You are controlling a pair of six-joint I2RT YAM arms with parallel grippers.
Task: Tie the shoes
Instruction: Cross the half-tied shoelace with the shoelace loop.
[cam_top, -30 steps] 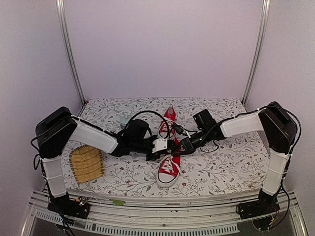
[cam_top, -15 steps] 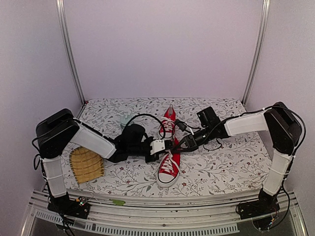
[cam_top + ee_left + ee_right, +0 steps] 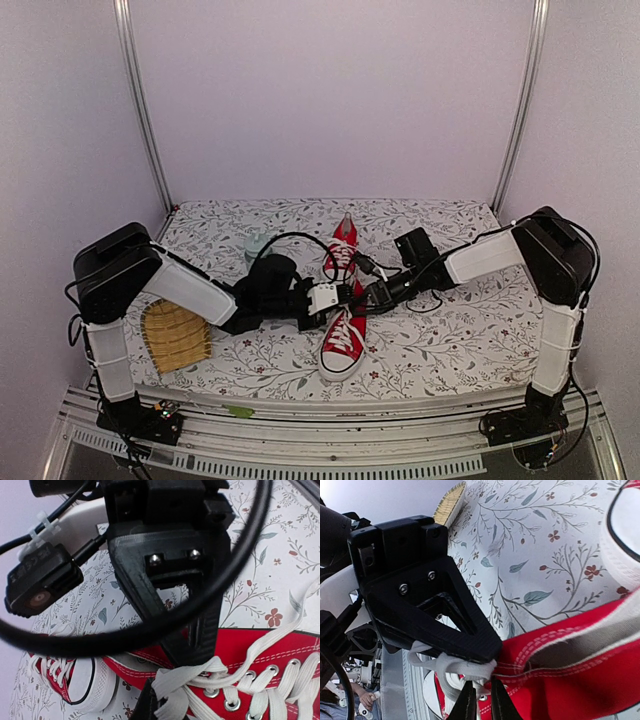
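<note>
Left claw (image 3: 485, 652) pinching white lace (image 3: 445, 665) of red shoe (image 3: 560, 680), right claw (image 3: 481, 702) alongside, state unclear

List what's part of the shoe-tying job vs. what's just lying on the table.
Job: near red sneaker, far red sneaker, white laces.
Lying about: woven mat, small pale round object.
</note>
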